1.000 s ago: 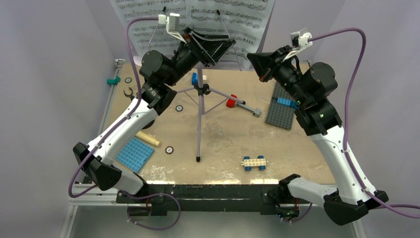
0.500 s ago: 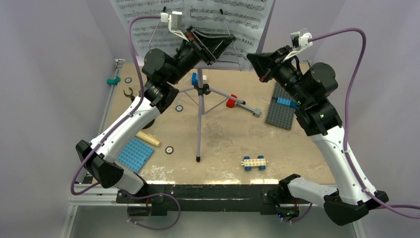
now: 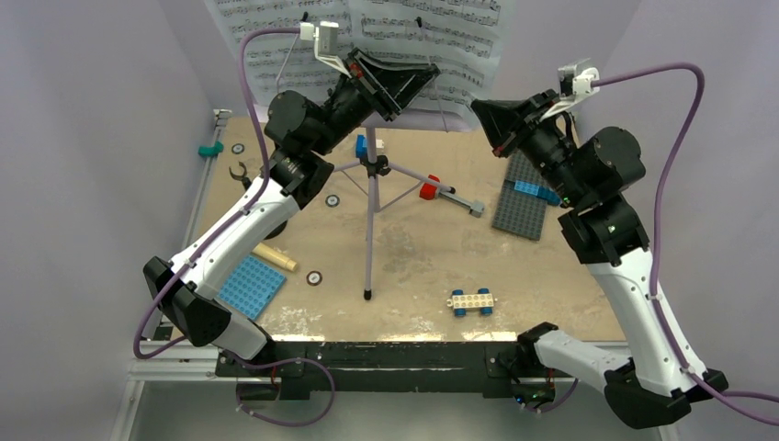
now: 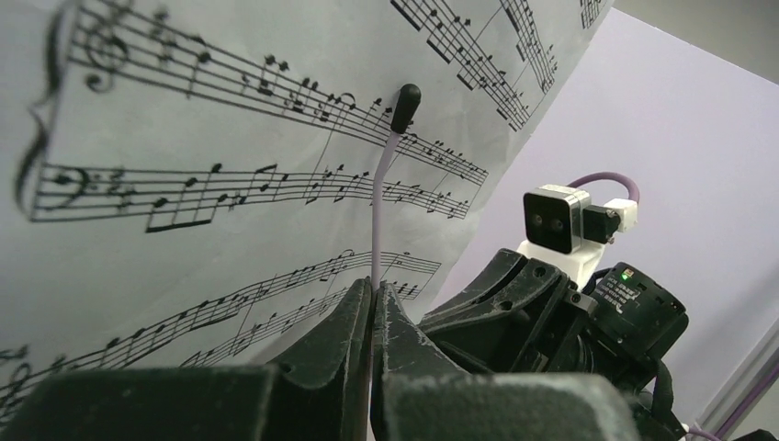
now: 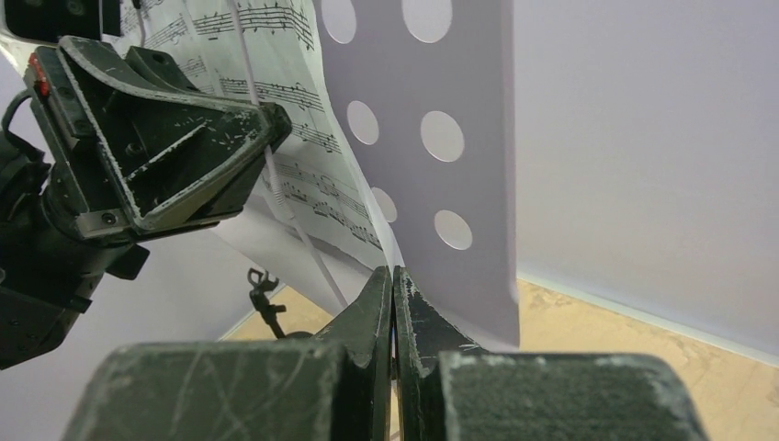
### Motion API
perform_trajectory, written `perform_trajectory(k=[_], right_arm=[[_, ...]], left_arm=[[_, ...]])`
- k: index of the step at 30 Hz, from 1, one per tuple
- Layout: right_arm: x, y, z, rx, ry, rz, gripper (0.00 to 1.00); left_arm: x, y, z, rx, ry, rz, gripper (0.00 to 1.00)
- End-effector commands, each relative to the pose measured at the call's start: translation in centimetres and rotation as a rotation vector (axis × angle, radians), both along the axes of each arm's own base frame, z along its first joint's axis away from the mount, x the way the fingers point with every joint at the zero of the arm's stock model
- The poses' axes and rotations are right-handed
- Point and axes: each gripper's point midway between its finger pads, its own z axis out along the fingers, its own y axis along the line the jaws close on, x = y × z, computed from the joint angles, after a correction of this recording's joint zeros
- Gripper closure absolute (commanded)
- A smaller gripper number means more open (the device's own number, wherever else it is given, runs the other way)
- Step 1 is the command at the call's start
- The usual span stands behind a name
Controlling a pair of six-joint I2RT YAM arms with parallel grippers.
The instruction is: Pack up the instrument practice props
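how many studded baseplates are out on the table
2. A blue baseplate lies near-left, beside the left arm. A grey baseplate lies on the right with a blue brick on it, partly hidden behind the right arm. The arms could hide others.

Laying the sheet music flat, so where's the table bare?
Barest: centre, bordered by the near leg of the music stand, grey baseplate and wheeled brick. Crowded: left by the blue baseplate and small disc, far middle by the red brick.
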Motion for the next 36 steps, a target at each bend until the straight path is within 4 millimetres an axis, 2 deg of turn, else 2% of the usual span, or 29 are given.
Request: perform_trajectory(k=[1,7,11,19,25,28,35,36], right_arm=[[-1.0,-2.3,2.2,0.014,-0.066,-0.094,1.00],[-2.5,-4.8,3.3,0.032,-0.095,-0.181,1.00],[-3.4,-6.5,3.0,0.046,-0.088,-0.246,1.00],[-6.5,-10.1,3.1,0.089,-0.128,-0.356,1.00],[-9.0,-12.4,2.5,0.102,-0.153,-0.416,1.00],[-10.1,-13.1,2.3,0.096,-0.161,-0.423,1.00],[-12.1,-13.5,0.2,0.058,-0.145,-0.399,1.00],[-12.2,-13.4,-0.2,0.050,-0.140,-0.394,1.00]], left_arm=[[-2.8,0.9,3.5,-0.071,-0.102,-0.064,1.00],[-2.9,0.9,3.5,-0.070,-0.105,-0.066,1.00],[-3.0,0.9,3.3,-0.066,-0.102,-0.068,1.00],[-2.7,0.9,2.8,-0.062,-0.098,-0.057,1.00],[-2.1,0.7,2.7,-0.062,-0.090,-0.041,1.00],[-1.4,0.2,2.2,-0.053,-0.080,-0.042,1.00],[-0.5,-0.7,1.2,-0.044,-0.055,-0.046,1.00],[-0.4,-0.7,1.0,-0.042,-0.051,-0.048,0.96]])
